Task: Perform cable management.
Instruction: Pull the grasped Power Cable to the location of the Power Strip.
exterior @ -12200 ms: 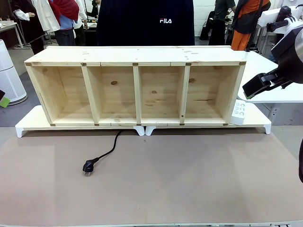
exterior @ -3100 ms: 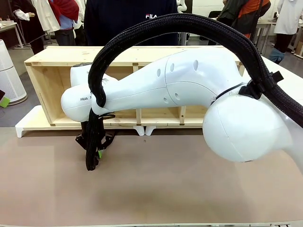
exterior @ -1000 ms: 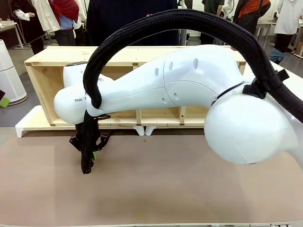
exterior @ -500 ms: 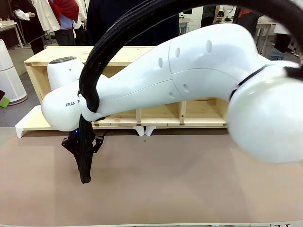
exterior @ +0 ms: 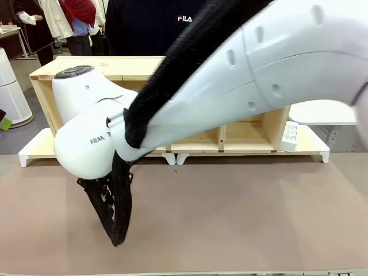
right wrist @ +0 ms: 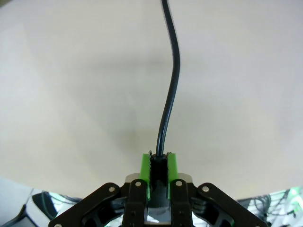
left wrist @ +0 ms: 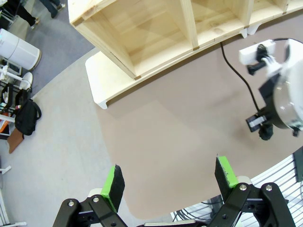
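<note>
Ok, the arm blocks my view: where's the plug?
Right wrist view, bottom centre: the plug sits pinched in the right gripper, its cable trailing away over the table.

Cable [right wrist: 176,66] on table [exterior: 241,213] — before shelf [exterior: 115,66]

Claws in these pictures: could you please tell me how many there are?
2. The left claw hangs open above the edge of the table; the right claw is shut on the cable over the table. None seems hidden.
</note>
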